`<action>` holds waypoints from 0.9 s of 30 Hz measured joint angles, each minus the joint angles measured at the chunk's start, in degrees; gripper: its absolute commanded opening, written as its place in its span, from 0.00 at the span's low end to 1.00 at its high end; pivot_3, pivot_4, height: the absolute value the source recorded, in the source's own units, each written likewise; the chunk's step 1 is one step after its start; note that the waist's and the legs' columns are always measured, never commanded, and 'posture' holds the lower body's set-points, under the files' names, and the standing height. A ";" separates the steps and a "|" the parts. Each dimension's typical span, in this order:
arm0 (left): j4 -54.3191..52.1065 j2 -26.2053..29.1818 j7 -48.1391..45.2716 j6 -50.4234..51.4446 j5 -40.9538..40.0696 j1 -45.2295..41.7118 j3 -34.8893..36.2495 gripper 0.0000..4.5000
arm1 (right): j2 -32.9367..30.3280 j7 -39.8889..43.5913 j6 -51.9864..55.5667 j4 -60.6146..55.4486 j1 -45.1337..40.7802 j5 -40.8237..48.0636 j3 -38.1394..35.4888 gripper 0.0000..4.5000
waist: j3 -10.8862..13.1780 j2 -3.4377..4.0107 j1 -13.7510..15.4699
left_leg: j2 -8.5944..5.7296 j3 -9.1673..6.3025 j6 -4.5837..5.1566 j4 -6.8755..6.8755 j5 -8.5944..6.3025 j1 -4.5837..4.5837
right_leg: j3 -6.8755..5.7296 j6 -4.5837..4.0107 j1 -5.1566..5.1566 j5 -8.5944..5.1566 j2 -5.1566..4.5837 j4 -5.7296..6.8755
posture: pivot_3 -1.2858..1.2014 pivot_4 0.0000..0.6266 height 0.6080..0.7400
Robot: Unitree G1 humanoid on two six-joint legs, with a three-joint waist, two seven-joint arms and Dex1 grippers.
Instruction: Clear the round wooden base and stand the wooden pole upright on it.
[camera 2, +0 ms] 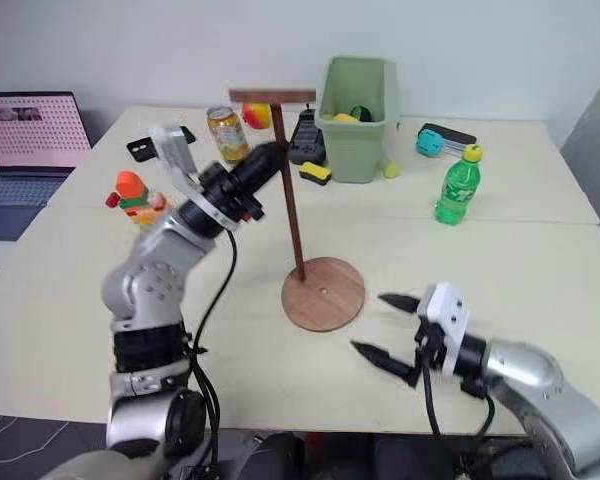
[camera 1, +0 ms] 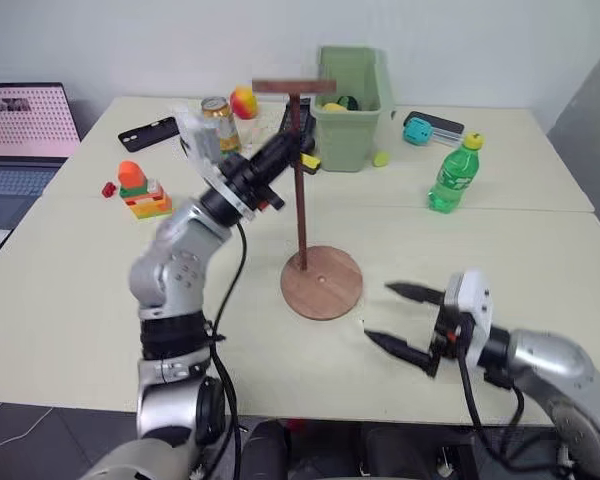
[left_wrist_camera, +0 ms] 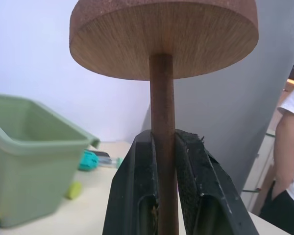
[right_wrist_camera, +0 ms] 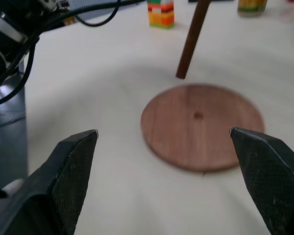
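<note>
Wooden pole [camera 1: 299,180]: thin, dark brown, near upright, reddish disc across top end, lower tip just over far-left edge of round wooden base [camera 1: 322,282]; contact unclear. Clamped high up by left gripper [left_wrist_camera: 162,161], 2 fingers shut on shaft. Base flat, bare, small centre hole. Green bin [camera 1: 352,108] behind, yellow items inside. Right gripper [camera 1: 405,318] near base, fingers spread wide, empty.

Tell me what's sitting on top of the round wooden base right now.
The round wooden base is bare, its centre hole uncovered. The wooden pole, clamped in the left gripper, has its lower end near the base's far edge; contact can't be judged.
</note>
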 measured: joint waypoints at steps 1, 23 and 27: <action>-0.24 -0.97 -0.03 -1.34 0.15 0.70 -1.21 0.05 | 0.34 -0.25 -0.18 -0.30 0.19 -0.26 0.41 1.00 | 0.00 0.00 -0.03 | 0.01 0.00 0.01 0.01 0.00 0.06 | 0.00 -0.02 0.05 0.02 0.06 0.01 | 0.52 0.24 1.00; 11.13 -1.59 -6.35 -21.16 5.25 3.91 -8.46 0.05 | 1.54 -2.89 -1.18 0.43 -0.44 -0.99 0.14 1.00 | -0.01 0.00 0.35 | -0.06 -0.17 0.04 -0.04 0.00 0.51 | -0.21 -0.02 0.91 0.01 0.21 -0.46 | 0.52 0.24 1.00; 12.48 -2.44 -6.40 -22.75 5.33 3.58 -8.93 0.05 | 1.53 -2.96 -1.18 0.43 -0.38 -0.98 0.14 1.00 | -0.01 0.00 0.32 | -0.05 -0.17 0.04 -0.06 0.00 0.52 | -0.21 -0.02 0.91 0.01 0.22 -0.48 | 0.52 0.24 1.00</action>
